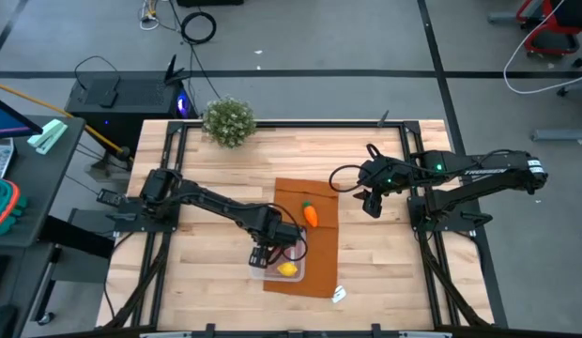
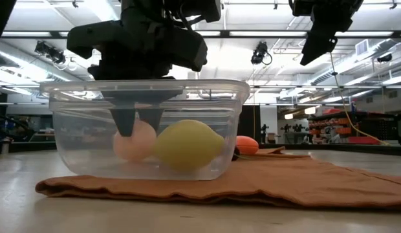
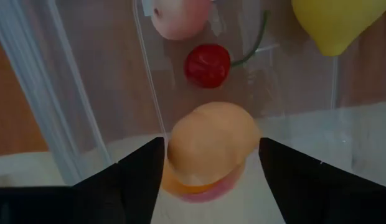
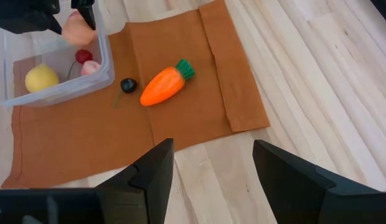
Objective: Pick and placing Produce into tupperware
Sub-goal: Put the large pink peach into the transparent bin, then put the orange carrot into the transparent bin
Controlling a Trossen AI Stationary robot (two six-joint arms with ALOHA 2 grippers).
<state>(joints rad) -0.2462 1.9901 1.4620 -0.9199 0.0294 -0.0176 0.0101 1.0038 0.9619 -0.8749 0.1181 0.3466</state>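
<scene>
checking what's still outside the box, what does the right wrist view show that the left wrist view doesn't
Only the right wrist view shows the carrot and a small dark piece lying on the brown mat outside the tupperware, plus the right gripper, open above the table. Only the left wrist view shows the gap between the left gripper and the peach. Both show the lemon, red cherry and pink piece inside.

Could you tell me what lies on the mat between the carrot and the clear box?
A small dark, round piece lies on the brown mat, between the carrot and the clear box, close to the box wall. The right wrist view shows it.
</scene>
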